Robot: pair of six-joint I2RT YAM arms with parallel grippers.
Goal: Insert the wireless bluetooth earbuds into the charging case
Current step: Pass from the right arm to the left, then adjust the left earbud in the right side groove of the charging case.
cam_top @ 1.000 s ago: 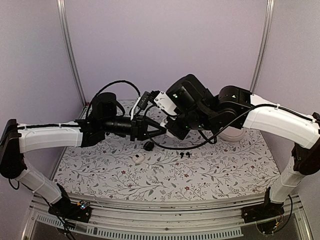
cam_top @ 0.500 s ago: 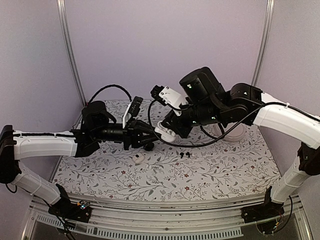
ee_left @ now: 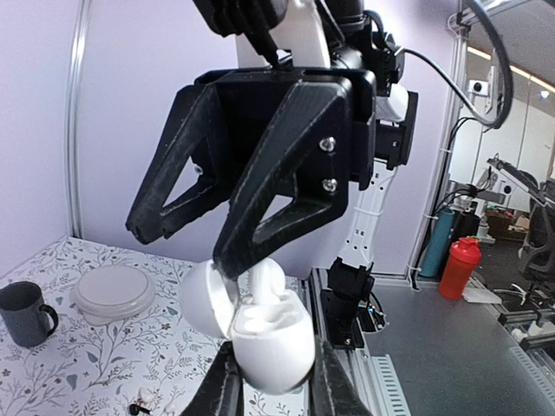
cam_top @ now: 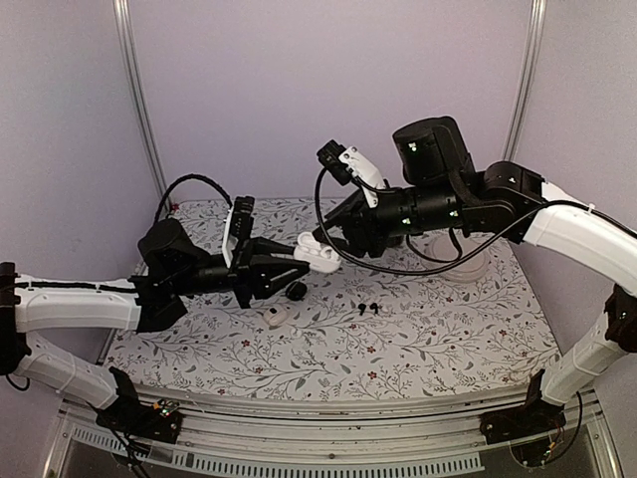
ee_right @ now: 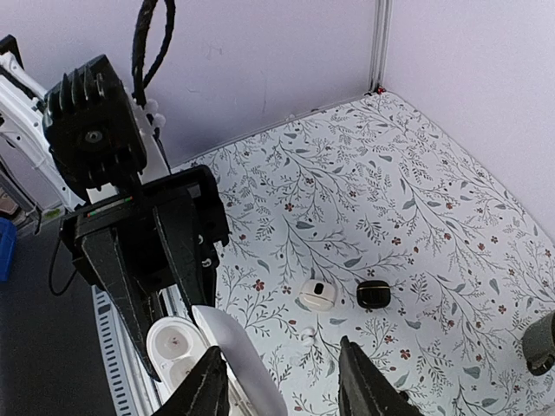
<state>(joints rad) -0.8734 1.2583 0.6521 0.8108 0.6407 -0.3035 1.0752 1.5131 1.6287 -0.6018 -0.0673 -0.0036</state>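
My left gripper point(ee_left: 273, 390) is shut on a white charging case point(ee_left: 276, 340), held in the air with its lid point(ee_left: 204, 299) swung open. The same case point(cam_top: 317, 256) hangs between the two arms in the top view. My right gripper point(ee_right: 282, 381) is open just above it, one finger beside the raised lid point(ee_right: 238, 355), and the wells point(ee_right: 173, 342) look empty. A black pair of earbuds point(cam_top: 366, 309) lies on the cloth. A tiny white earbud point(ee_right: 305, 334) lies near a small white case point(ee_right: 317, 295).
A round black case point(ee_right: 374, 295) sits beside the small white case on the floral cloth. A dark mug point(ee_left: 26, 312) and a white dish point(ee_left: 113, 290) stand at the back right. Walls close the back and sides.
The right gripper has opened and drawn back up and to the right. The left arm has risen slightly and pulled back left, still holding the white case.
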